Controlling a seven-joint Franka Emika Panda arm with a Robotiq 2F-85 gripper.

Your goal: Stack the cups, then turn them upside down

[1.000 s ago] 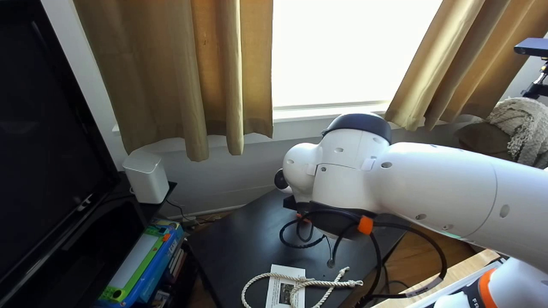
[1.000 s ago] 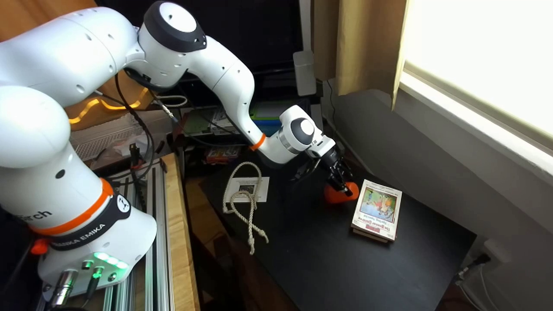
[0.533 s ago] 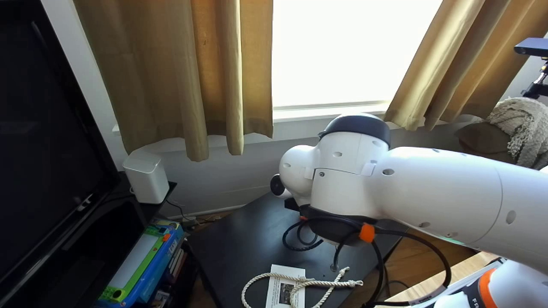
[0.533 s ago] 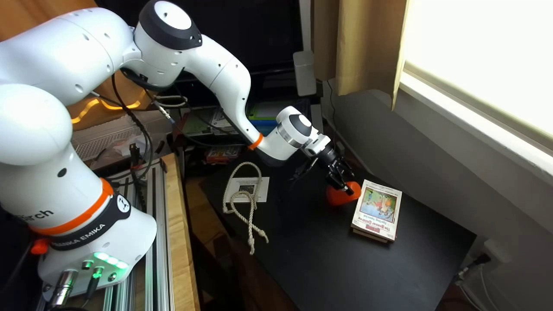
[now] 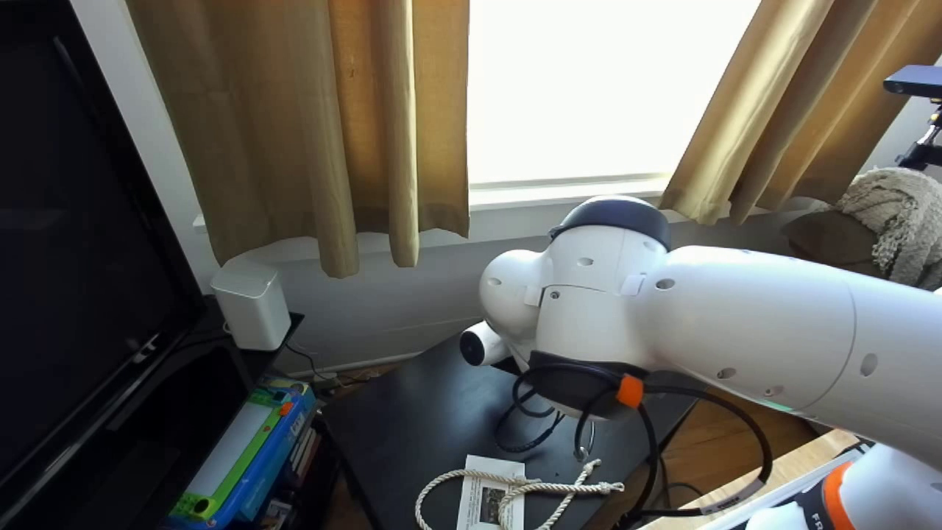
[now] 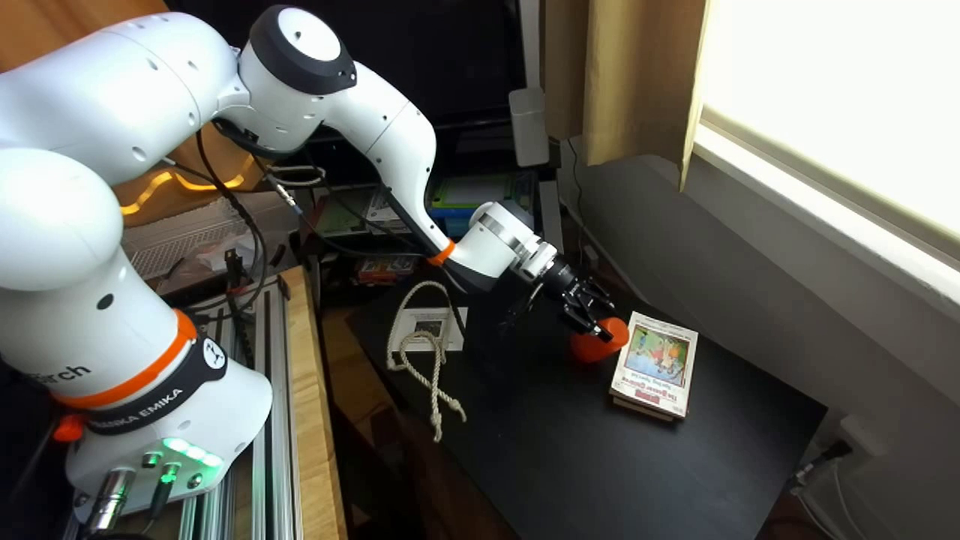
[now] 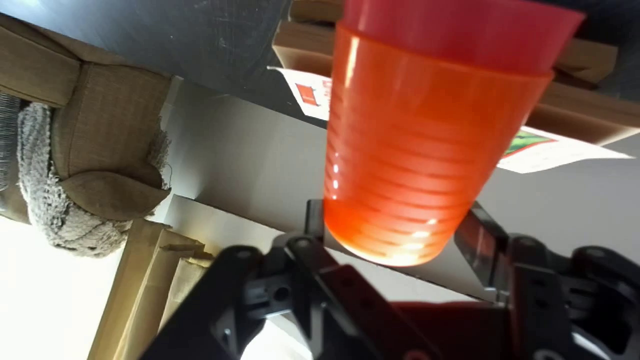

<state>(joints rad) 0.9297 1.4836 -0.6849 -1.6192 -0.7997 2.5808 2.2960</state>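
Right of centre in an exterior view, I see the gripper (image 6: 606, 319) clasping a tilted orange cup (image 6: 594, 347) near a book (image 6: 658, 358). Mid-frame in an exterior view, the arm (image 5: 706, 309) hides gripper and cup. Up the wrist view runs the cup's long axis: narrow base between the fingers (image 7: 481, 244), mouth, with a red cup (image 7: 460, 34) nested inside, toward the table (image 7: 220, 55). Nearly on its side, I'd judge; release likely follows.
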